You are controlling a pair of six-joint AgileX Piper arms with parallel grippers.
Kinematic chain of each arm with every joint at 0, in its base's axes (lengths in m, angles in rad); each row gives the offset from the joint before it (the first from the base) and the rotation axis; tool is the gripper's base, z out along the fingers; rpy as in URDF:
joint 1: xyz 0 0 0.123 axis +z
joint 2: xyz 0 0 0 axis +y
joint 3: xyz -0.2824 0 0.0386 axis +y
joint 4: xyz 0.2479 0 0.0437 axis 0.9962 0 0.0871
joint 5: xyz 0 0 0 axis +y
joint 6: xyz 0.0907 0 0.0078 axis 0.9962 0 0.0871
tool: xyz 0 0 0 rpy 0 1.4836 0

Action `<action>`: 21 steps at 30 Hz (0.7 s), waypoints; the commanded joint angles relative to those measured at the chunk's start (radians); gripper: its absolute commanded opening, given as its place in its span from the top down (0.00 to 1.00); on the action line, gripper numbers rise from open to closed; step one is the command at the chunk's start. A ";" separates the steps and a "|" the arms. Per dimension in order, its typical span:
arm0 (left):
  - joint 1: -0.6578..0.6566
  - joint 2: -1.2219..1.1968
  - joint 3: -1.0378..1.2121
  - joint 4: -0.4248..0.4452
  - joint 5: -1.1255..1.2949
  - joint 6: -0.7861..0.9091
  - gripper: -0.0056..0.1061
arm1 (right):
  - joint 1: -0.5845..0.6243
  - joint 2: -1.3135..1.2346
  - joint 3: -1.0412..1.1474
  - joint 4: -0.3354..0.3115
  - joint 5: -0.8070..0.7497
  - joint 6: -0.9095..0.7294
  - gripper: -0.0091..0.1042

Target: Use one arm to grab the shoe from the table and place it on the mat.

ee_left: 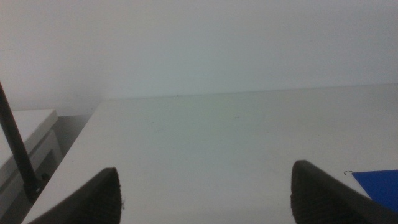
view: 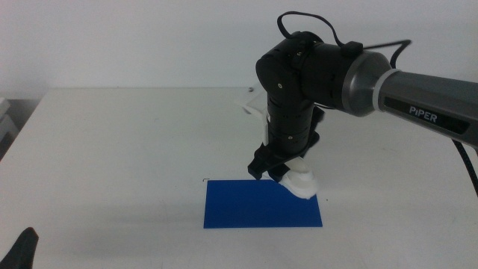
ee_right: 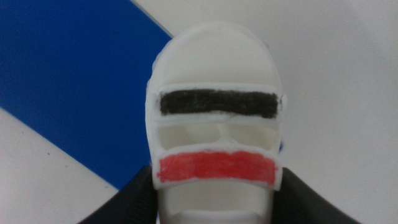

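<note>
**Shoe held at mat's far right edge**

Middle view: right arm (view: 351, 78) reaches down; right gripper (view: 280, 170) clamps the shoe (view: 301, 182), toe over the flat blue mat (view: 263, 205) on the table (view: 127, 157). Arm hides the heel.

Left wrist view: left gripper (ee_left: 205, 193) waits, jaws spread wide.

Right wrist view: shoe's black and red straps visible; third strap cut off.

Plain pale wall (view: 149, 41) runs behind the whole scene, unmarked, meeting the far edge of the white tabletop (view: 112, 149). Light is even and diffuse; only soft shadows. At far left, beside the tabletop, a white cabinet or shelf unit (view: 6, 119) sits lower, partly cut off; the left wrist view shows it as well (ee_left: 28, 134). Floor not visible.
</note>
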 commanded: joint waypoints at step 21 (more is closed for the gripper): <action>-0.005 -0.010 0.007 -0.010 -0.082 -0.005 0.11 | -0.004 -0.029 -0.031 0.156 -0.173 -0.805 0.95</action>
